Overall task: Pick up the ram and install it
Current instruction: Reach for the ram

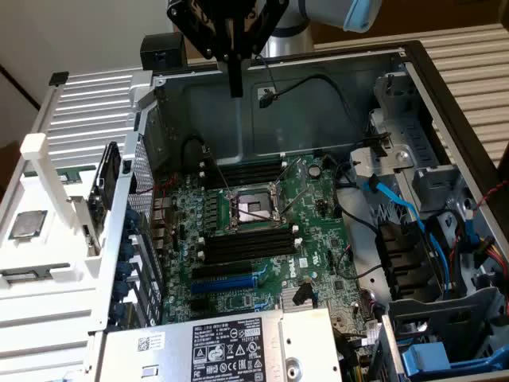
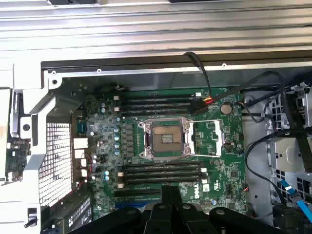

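Gripper [image 1: 236, 87] fingers pressed together, gripping nothing, hanging over far wall of open computer case [image 1: 318, 95]. Ram [image 1: 107, 179]: long, narrow dark stick, propped on edge in white rack [image 1: 38, 155] outside case, toward exterior view's left, well apart from gripper.

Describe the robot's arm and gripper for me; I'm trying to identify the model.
The arm is silver-grey metal with a pale blue joint cap. The gripper is all black: angled link bars narrowing into slim flat fingers.
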Action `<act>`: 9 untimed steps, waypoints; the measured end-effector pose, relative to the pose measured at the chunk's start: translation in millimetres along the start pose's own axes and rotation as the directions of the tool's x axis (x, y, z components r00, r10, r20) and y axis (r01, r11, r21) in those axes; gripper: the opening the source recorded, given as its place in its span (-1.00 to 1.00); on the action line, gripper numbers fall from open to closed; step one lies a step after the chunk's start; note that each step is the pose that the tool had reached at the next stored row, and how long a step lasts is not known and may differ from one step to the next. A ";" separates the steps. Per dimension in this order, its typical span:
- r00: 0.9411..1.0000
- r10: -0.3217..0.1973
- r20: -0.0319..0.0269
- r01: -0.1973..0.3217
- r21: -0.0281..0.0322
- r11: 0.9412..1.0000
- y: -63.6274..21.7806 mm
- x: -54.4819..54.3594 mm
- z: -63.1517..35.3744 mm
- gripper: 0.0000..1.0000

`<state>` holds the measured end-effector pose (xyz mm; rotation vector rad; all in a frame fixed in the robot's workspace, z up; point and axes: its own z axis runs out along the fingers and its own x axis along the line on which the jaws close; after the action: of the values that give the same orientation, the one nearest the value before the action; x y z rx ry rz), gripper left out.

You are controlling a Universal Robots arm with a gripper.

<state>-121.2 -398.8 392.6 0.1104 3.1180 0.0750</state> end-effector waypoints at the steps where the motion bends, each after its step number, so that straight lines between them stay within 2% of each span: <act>1: 1.000 0.000 0.000 0.000 0.000 1.000 0.0 0.0 0.0 -0.80; 9: 1.000 0.000 0.000 0.000 0.000 1.000 0.0 0.0 0.0 -0.80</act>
<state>-121.2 -398.8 392.6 0.1104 3.1180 0.0750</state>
